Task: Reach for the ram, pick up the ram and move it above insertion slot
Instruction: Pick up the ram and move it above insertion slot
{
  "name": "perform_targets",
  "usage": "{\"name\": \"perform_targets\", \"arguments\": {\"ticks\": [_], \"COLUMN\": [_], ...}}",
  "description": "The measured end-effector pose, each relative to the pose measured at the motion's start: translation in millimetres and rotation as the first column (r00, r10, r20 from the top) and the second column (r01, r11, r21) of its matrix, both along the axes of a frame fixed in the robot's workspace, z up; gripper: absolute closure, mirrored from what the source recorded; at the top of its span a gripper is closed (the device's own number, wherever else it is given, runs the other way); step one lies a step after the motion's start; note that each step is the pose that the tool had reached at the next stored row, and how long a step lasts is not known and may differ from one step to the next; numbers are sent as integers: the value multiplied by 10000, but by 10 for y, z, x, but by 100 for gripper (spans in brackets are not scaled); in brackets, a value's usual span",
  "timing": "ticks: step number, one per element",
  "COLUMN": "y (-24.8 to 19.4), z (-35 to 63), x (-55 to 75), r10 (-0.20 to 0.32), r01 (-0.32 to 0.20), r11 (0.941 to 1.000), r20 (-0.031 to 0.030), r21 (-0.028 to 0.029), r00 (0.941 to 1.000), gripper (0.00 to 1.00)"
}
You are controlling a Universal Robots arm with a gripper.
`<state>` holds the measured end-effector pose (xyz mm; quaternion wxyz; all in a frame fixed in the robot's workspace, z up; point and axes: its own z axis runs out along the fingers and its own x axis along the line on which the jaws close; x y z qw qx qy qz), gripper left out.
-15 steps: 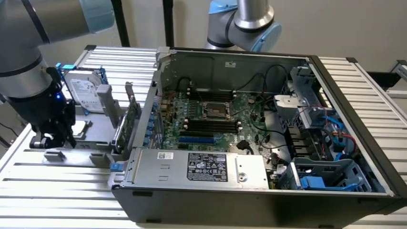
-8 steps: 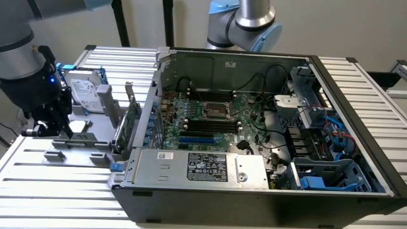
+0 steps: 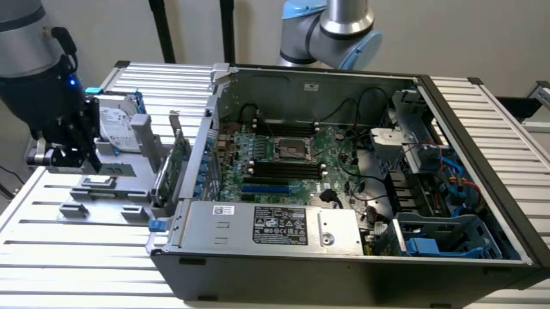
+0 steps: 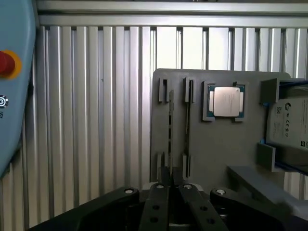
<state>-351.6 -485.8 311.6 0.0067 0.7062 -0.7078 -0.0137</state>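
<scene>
In the exterior view the gripper (image 3: 58, 164) hangs above a grey fixture (image 3: 103, 193) on the slatted table (image 3: 86, 257), well to the exterior view's left of the open computer case (image 3: 361, 257). Between it and the case stand a silver hard drive (image 3: 116, 125) on blue rails, an upright green expansion card (image 3: 176, 164) and the case's near wall. Inside, black insertion slots (image 3: 284, 168) lie beside the CPU socket (image 3: 288, 149), with loose black cables (image 3: 361, 187) and a drive cage (image 3: 429, 161) further to the exterior view's right. A blue-capped arm joint (image 3: 335, 29) rises behind the case.

In the wrist view the fingers (image 4: 156, 202) are drawn close together, and they appear to pinch the ram (image 4: 170, 134), a thin strip seen edge-on. It hangs over the fixture (image 4: 211, 144), just beside the clips of its empty groove. Its long axis runs straight out from the gripper (image 4: 171, 172), parallel to the table's slats (image 4: 96, 120) and to the fixture's second groove (image 4: 186, 125). A CPU chip (image 4: 226, 101) sits near that groove, and the hard drive (image 4: 288, 120) lies beyond the chip. A pale blue panel (image 4: 14, 106) with a red button (image 4: 6, 64) stands across the slats.
</scene>
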Motion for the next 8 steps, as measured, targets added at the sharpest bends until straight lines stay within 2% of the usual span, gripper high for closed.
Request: {"name": "perform_targets", "arguments": {"ticks": [8], "y": [0], "z": [364], "x": [227], "r10": [54], "r01": [-54], "r11": [10000], "r20": [-25], "r21": [5], "r00": [10000], "gripper": [86]}}
